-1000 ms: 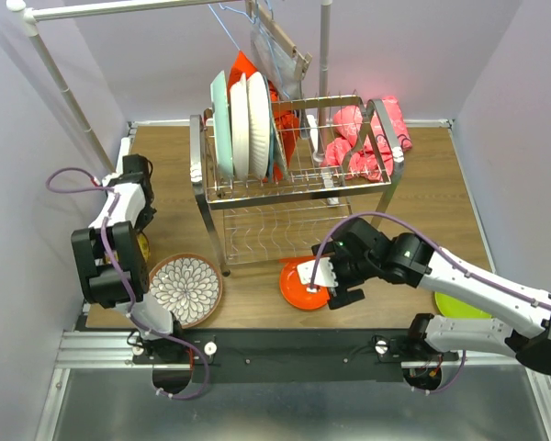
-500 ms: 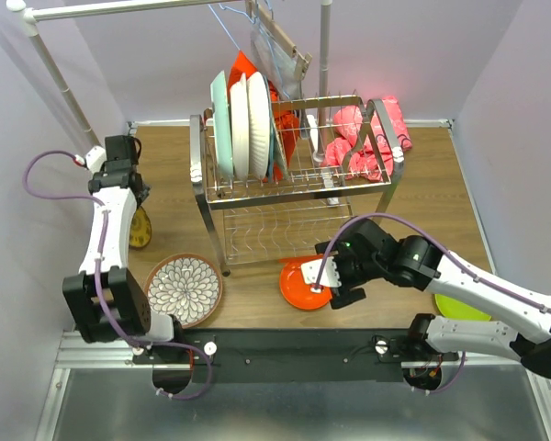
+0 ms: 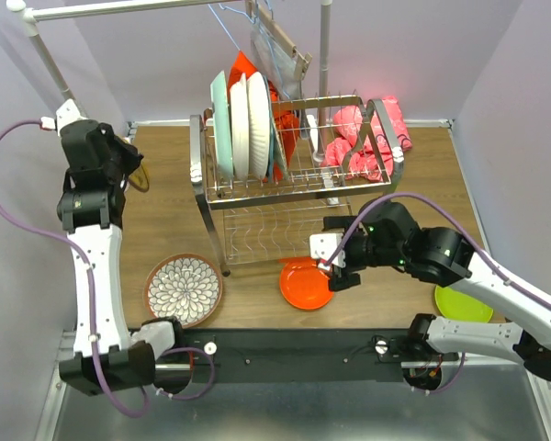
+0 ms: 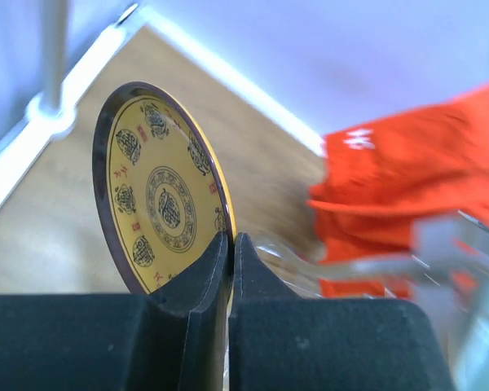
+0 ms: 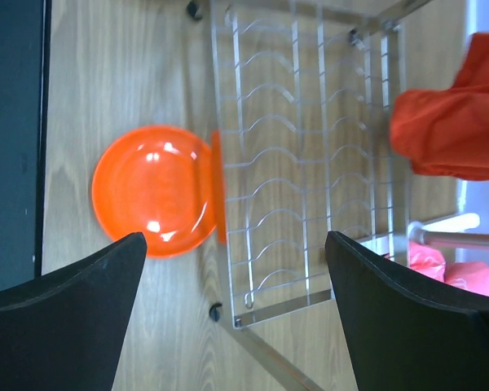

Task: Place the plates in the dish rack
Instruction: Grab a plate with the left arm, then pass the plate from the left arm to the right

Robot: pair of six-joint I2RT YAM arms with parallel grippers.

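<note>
— Risen off the bench (image 3: 165,211) since a second ago and swung to the far left: left end effector (image 4: 231,244), clamped on the rim of the small yellow patterned plate (image 4: 159,195), held on edge.
— And the other side?
— Right end effector (image 3: 335,266) spread wide, gripping nothing, hovering over the orange plate (image 5: 155,191), flat beside the dish rack (image 3: 294,175).
— Loaded so far?
— Mint and white plates (image 3: 239,124) upright in the upper slots. Floral plate (image 3: 185,289) and lime plate (image 3: 461,305) flat on the bench.
</note>
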